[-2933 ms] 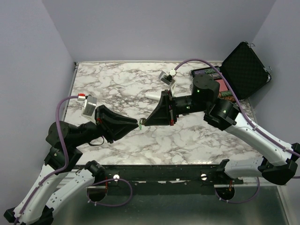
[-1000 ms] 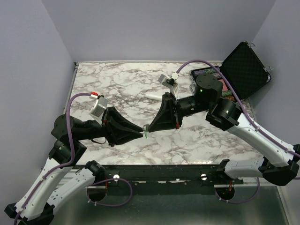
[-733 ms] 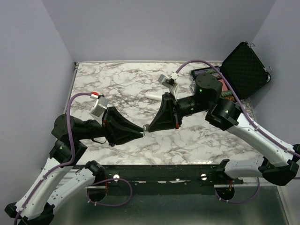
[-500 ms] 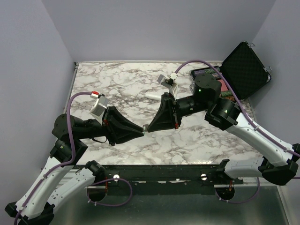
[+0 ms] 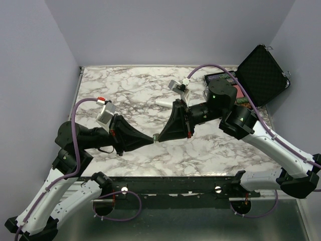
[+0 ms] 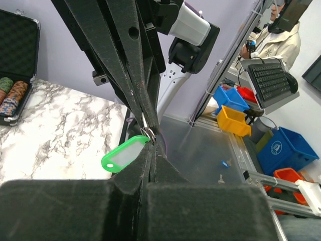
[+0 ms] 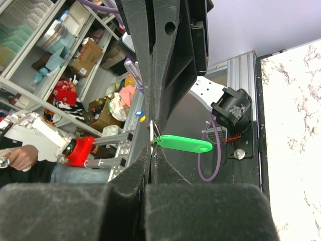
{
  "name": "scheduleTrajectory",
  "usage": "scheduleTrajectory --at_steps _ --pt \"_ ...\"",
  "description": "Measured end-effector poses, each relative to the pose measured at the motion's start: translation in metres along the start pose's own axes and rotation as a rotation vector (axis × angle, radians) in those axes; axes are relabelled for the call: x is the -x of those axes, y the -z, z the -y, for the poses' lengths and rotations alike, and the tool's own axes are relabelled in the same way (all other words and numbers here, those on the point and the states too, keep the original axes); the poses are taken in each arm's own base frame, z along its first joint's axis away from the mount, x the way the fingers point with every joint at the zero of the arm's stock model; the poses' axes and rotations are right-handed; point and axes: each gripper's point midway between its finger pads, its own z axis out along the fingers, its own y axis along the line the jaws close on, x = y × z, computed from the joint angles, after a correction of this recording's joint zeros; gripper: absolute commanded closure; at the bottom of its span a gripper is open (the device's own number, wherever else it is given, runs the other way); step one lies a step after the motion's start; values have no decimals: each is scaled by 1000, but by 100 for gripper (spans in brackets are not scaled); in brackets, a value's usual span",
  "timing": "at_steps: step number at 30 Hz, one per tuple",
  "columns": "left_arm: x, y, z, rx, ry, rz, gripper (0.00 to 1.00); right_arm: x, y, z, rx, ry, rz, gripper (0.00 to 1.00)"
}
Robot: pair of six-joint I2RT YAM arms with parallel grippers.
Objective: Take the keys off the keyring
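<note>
Underneath, marbled tabletop [image 5: 215, 150], lilac walls [image 5: 165, 30].

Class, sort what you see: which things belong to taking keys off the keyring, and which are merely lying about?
Job: bright green oval plastic keyring fob with thin metal ring; left tool and right tool, both pinching the ring. No key discernible.
Lying about: long white cylindrical object; open black case holding stacked poker chips.
</note>
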Motion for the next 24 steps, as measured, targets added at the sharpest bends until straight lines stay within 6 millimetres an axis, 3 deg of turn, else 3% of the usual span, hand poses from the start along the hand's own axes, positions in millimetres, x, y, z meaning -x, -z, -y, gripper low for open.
scheduleTrajectory --at_steps 14,24 --pt "10 1 -5 144 160 -91 100 5 -1 4 -15 9 -14 99" --pt "1 3 -15 248 283 -226 100 -4 -2 14 -82 -9 -81 99"
